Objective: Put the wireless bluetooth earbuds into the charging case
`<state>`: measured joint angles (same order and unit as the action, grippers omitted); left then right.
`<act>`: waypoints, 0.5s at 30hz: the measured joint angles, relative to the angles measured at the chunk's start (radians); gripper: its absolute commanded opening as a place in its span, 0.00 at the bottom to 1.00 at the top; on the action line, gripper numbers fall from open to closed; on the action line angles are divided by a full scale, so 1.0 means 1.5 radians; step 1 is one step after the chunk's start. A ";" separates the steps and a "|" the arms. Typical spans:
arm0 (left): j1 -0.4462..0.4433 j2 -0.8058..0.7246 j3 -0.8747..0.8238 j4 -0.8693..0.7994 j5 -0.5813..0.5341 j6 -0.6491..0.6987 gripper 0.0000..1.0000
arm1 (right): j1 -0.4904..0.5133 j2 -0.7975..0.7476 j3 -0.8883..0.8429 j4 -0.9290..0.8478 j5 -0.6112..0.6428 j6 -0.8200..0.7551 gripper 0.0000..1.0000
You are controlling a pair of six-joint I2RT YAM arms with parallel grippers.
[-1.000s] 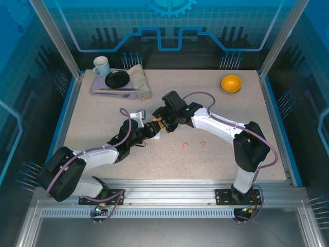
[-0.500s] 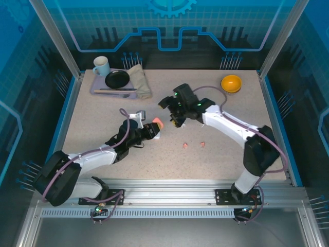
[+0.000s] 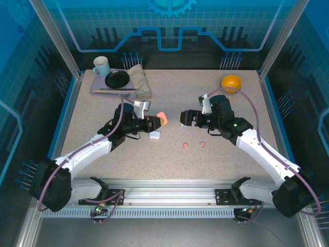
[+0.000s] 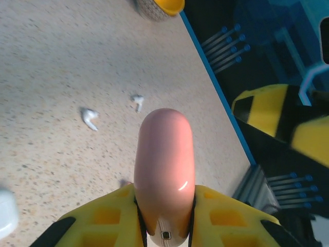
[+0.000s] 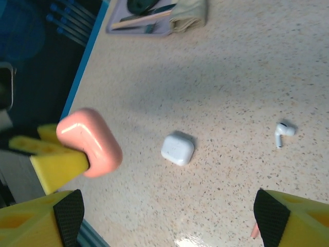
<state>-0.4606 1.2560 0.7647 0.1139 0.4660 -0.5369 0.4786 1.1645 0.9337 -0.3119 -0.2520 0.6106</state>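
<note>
The left gripper [image 3: 153,122] is clamped tight on the pink case [image 3: 161,120], a smooth, glossy, pill-like shell. In the left wrist view its rounded end sticks out past the blocky yellow fingers [image 4: 105,218], and a small port shows in the pale end nearest the camera. The case is held off the table [image 3: 103,118], a matte beige surface flecked with dark specks.

The right gripper [image 3: 184,118] stands wide open with nothing in it. It faces the pink case across a gap. In its own wrist view the two yellow fingers with black pads sit at the bottom corners of the picture.

The white case [image 3: 154,135], a small rounded square of shiny plastic, lies flat on the table just below the left gripper. The pink buds [image 3: 184,145], two tiny bean-shaped pieces, lie side by side on the table between the arms, nearer the bases than either gripper. The white buds [image 4: 90,118], each a small bulb with a short stem, lie near each other on the table beyond the pink case in the left wrist view. None of the buds is in a case.

At the far right stands an orange bowl [image 3: 231,83]. At the far left a lilac tray [image 3: 97,90] holds a pale mug [image 3: 101,66], a round black plate [image 3: 117,78] and a crumpled beige cloth [image 3: 140,80].
</note>
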 measured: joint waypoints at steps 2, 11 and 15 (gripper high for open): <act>0.000 0.011 0.017 -0.022 0.026 0.014 0.09 | 0.001 -0.002 -0.022 0.022 -0.017 -0.026 0.87; 0.000 0.043 0.033 -0.081 0.081 0.034 0.09 | 0.021 0.040 -0.060 0.095 -0.043 -0.064 0.85; 0.000 0.053 0.040 -0.091 0.090 0.035 0.09 | 0.028 0.067 -0.055 0.110 -0.043 -0.064 0.84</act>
<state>-0.4610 1.3361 0.8253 -0.0227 0.6003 -0.4839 0.5201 1.2652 0.8505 -0.1474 -0.3164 0.5140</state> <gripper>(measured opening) 0.224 0.848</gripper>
